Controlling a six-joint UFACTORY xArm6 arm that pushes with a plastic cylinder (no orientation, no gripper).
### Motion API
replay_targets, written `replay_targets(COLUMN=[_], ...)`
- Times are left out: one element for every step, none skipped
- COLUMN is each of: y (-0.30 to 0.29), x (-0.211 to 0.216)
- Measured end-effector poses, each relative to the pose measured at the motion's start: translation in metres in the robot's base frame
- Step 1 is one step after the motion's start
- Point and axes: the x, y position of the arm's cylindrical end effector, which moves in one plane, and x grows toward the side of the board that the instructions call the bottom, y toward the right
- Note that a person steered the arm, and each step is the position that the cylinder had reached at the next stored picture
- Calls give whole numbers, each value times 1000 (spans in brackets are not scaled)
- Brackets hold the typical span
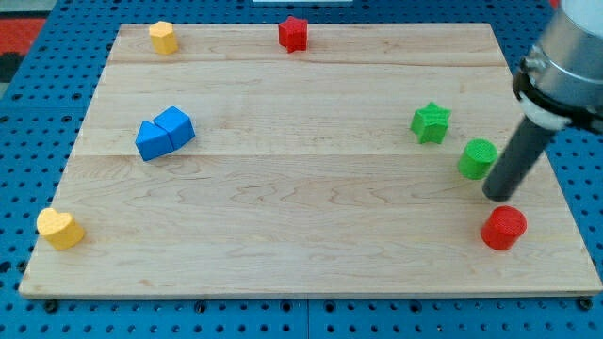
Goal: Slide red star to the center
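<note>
Your tip (500,196), holding nothing, sits lower right beside the green cylinder (478,158); travelling to the red star (294,33) at top centre risks nudging it.

I see the red star (294,34), a small chunky star-shaped block, lying flat on the wooden board (301,226), close to the board's top edge, slightly left of that edge's midpoint.

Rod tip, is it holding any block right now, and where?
Nothing held. My tip stands just right of the green cylinder, just behind the red cylinder.
</note>
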Motion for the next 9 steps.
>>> replay_targets(y=[27,5,-4,52,83,92,56,-22,-104], x=[-36,-47,-44,-30,-17,36,66,70,74])
